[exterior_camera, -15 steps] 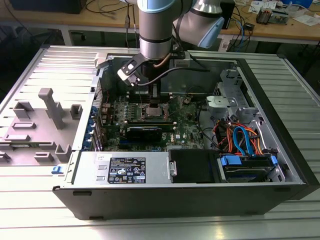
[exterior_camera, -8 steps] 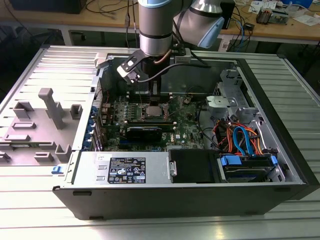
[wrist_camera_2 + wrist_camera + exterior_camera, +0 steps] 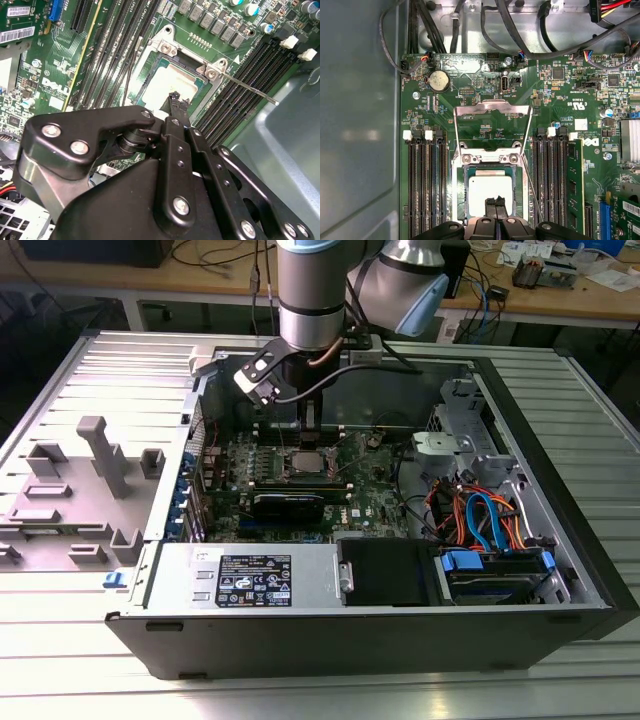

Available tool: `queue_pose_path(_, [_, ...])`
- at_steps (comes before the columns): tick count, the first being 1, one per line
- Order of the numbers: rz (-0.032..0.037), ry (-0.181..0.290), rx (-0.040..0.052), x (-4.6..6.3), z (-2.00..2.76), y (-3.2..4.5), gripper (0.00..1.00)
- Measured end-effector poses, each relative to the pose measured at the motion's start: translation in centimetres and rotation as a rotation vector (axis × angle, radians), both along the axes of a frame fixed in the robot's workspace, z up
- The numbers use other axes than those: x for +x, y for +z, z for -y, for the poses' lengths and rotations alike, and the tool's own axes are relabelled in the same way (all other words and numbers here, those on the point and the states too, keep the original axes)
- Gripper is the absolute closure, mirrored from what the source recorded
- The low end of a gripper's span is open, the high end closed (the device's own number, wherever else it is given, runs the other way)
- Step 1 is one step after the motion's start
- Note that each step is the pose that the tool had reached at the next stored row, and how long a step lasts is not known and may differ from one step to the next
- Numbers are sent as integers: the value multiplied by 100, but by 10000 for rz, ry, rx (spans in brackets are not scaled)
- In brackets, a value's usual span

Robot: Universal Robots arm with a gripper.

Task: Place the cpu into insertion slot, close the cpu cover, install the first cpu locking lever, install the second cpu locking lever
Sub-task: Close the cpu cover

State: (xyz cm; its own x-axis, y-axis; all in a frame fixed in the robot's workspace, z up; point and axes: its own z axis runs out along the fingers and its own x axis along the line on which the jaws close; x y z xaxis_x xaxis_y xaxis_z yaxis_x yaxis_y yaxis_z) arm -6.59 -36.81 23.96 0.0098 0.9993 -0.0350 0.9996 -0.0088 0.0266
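In the first wrist view the cpu (image 3: 491, 187) already lies in the slot (image 3: 466, 195). The gripper (image 3: 495, 202) hangs low over it, fingers pressed together and pinching nothing. The cover (image 3: 492, 106) stands open beyond the slot, and in the second wrist view a lever (image 3: 250, 90) juts out unlatched, so I judge placing done, with cover and both levers left.

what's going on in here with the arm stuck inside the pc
A robot arm is reaching down into an open computer case. The cpu already lies in the insertion slot on the green board, and the cpu cover is not yet closed: it is swung up, away from the socket. The gripper is shut and hovers over the near part of the cpu; whether it touches cannot be told.
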Motion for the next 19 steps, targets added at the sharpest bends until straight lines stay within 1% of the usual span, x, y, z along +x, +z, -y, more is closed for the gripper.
queue_pose_path(5, [0, 0, -1, 1, 0, 0, 89])
queue_pose_path(12, [-1, 0, -1, 51, 0, 0, 89])
queue_pose_path(19, [0, 0, -1, 59, 0, 0, 89])
